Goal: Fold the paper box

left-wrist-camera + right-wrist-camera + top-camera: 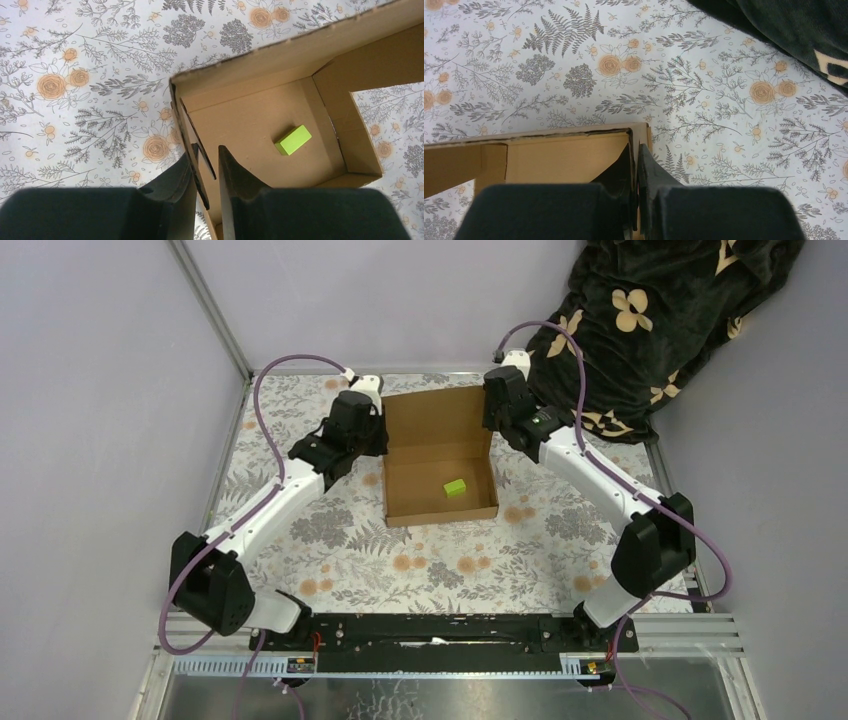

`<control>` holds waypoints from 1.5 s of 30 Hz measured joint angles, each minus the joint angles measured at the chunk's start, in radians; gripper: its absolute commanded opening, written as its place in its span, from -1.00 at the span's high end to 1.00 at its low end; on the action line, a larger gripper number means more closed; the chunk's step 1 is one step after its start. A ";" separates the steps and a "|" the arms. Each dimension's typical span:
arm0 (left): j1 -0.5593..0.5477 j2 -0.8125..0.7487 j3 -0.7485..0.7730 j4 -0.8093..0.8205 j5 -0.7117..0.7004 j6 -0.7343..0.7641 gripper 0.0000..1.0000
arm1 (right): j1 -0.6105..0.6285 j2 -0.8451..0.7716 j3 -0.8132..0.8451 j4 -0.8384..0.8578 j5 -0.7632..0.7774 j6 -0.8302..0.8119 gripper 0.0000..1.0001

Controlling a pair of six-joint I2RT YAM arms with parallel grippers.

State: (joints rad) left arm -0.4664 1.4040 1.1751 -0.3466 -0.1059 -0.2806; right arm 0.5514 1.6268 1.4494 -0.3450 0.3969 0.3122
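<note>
The paper box [425, 475] is set at the middle of the table [330, 530], its lid open at the far side and a green block [293, 139] lying inside. The lid's right edge is pinched by the clenched right gripper [634, 150]. The lid's left edge is straddled by the left gripper [206, 150], though whether it is truly gripped cannot be told. If the two sides were pulled unevenly, the lid could be buckled or torn (the cardboard looks thin) or the box dragged askew. A loose left hold could be lost.

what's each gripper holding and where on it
Paper box: right gripper pinches its lid's right edge; left gripper straddles the lid's left edge, grip unclear.
</note>
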 measured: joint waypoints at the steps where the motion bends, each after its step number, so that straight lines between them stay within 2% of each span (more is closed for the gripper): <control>1: -0.004 -0.004 -0.005 0.000 -0.003 0.000 0.49 | 0.002 -0.006 -0.011 0.008 0.004 0.003 1.00; 14: -0.041 -0.048 -0.083 0.021 -0.034 -0.021 0.49 | 0.018 -0.064 -0.121 0.071 0.014 0.036 1.00; 25: -0.087 -0.107 -0.215 0.053 -0.054 -0.037 0.48 | 0.074 -0.182 -0.369 0.171 0.045 0.054 1.00; 31: -0.148 -0.179 -0.333 0.116 -0.095 -0.058 0.46 | 0.107 -0.251 -0.517 0.253 0.068 0.063 1.00; 37: -0.218 -0.206 -0.465 0.188 -0.146 -0.097 0.35 | 0.144 -0.265 -0.635 0.306 0.085 0.081 1.00; 41: -0.247 -0.205 -0.530 0.224 -0.173 -0.134 0.17 | 0.164 -0.265 -0.689 0.312 0.084 0.090 1.00; 45: -0.263 -0.205 -0.557 0.245 -0.191 -0.164 -0.15 | 0.176 -0.265 -0.718 0.315 0.080 0.093 0.78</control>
State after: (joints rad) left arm -0.7296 1.1988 0.6186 -0.1013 -0.2966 -0.4442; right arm 0.7273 1.3617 0.7315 -0.0303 0.4767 0.4053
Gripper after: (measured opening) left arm 0.486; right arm 0.058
